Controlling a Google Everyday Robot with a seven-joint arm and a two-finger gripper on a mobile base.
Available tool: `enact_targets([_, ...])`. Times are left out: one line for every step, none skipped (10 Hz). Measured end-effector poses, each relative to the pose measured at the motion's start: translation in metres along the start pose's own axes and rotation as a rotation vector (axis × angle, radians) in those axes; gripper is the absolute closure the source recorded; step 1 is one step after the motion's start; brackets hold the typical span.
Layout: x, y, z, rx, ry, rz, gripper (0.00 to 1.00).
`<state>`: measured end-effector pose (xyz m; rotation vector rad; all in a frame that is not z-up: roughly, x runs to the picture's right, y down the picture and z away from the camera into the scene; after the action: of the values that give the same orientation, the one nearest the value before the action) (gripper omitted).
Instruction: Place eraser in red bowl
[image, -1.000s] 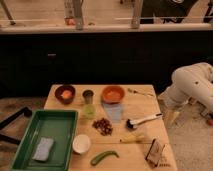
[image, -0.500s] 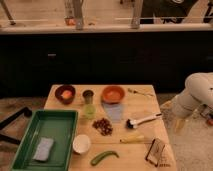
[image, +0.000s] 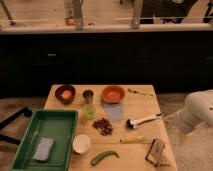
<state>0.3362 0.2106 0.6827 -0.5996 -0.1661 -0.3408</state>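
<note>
Fingers of the gripper (image: 183, 135) stand spread wide with nothing between them, hanging off the right edge of the wooden table (image: 145, 106) below the robot's white arm (image: 199, 112), clear of everything on the tabletop.

On the left half of the table lies a green tray (image: 52, 113), and a grey-blue sponge (image: 43, 148) rests in its near corner. At the back of the table the red bowl (image: 113, 93) sits about mid-width, with a pale blue-grey sheet (image: 115, 112) just in front of it. A darker maroon bowl (image: 65, 93) stands to its left and holds something orange. Between the two bowls is a metal cup (image: 88, 96), with a green cup (image: 90, 111) just in front of it.

A white-handled brush (image: 142, 120) lies aslant right of centre. A small white bowl (image: 81, 144) sits beside the tray's right wall. Near the middle is a heap of dark brown pieces (image: 103, 126).

The eraser (image: 156, 150) lies at the near right corner of the table, well apart from the red bowl. A green pepper (image: 104, 157) lies at the front edge, and a yellow piece (image: 132, 139) is just left of the eraser.
</note>
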Motion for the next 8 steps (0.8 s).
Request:
enact_targets([-0.001,0.005,0.001,0.004,0.008,-0.023,0.20])
enact_targets([-0.004,0.012,0.004,0.004,0.009,-0.074,0.20])
enact_targets([-0.008,0.017,0.006,-0.001,0.004,-0.139,0.20])
enact_targets([-0.013,0.018,0.010,-0.009,-0.004,-0.195,0.20])
enact_targets([-0.017,0.019,0.012,-0.020,-0.012,-0.244,0.20])
enact_targets([-0.026,0.021,0.016,-0.043,-0.028,-0.318,0.20])
enact_targets([-0.033,0.022,0.019,-0.061,-0.044,-0.373,0.20])
enact_targets([-0.041,0.021,0.022,-0.079,-0.063,-0.429,0.20])
